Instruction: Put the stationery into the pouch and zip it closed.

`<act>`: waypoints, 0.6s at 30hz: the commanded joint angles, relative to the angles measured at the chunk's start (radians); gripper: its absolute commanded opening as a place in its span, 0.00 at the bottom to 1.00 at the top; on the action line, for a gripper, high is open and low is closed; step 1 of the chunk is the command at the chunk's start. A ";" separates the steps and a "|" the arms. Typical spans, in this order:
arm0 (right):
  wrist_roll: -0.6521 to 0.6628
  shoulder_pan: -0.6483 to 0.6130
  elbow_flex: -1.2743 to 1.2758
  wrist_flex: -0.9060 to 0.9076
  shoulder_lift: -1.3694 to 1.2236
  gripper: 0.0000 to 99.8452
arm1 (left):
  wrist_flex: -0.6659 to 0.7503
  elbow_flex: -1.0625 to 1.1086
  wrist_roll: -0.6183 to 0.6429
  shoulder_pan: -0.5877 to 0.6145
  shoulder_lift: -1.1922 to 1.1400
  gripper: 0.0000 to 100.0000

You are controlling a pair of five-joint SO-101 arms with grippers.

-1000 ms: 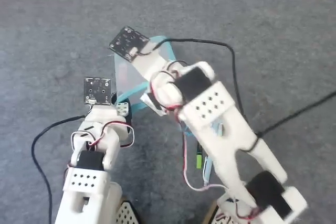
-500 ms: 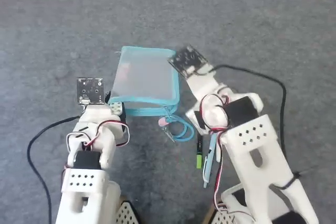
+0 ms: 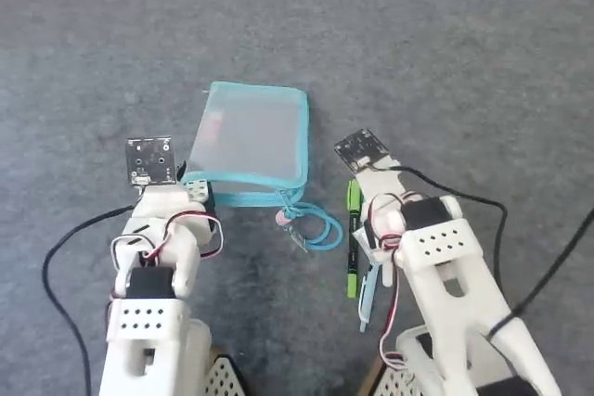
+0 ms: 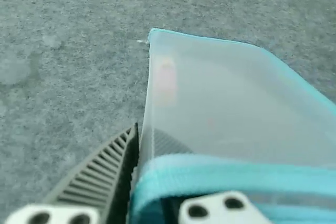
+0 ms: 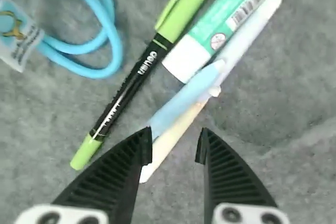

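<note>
**Q:** Which step is this, still picking stuff up?

**A:** Looks like the next grab to me. The right gripper [image 5: 174, 140] hangs with its jaws spread over the light-blue pen [image 5: 184, 100] and holds nothing. That pen is bundled with a green-capped pen [image 5: 142, 66], a white pen [image 5: 260, 17] and a green-and-white tube [image 5: 226, 19], just beside the pouch's [image 3: 251, 141] zipper corner. Next it needs to drop and pinch just one, which is tricky since they're touching.

**Q:** And the other arm?

**A:** The left gripper [image 4: 152, 140] is clamped on the pouch's near corner. The blue cord loop [image 5: 79, 40] lies between the pouch and the pens, so it might snag. Can't tell if the zip's open.
</note>
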State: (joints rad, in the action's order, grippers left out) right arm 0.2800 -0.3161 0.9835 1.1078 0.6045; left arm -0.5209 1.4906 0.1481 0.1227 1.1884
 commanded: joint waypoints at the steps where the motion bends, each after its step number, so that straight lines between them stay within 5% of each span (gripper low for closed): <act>1: 0.040 0.031 0.006 -0.015 0.044 0.15 | 0.028 -0.022 -0.009 0.008 -0.002 0.01; 18: 0.046 0.056 0.206 -0.166 0.042 0.15 | 0.026 -0.019 -0.009 0.009 -0.002 0.01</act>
State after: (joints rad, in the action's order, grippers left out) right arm 0.3153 -0.2716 1.1676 0.9835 0.6061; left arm -0.5209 1.4906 0.1481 0.1227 1.1884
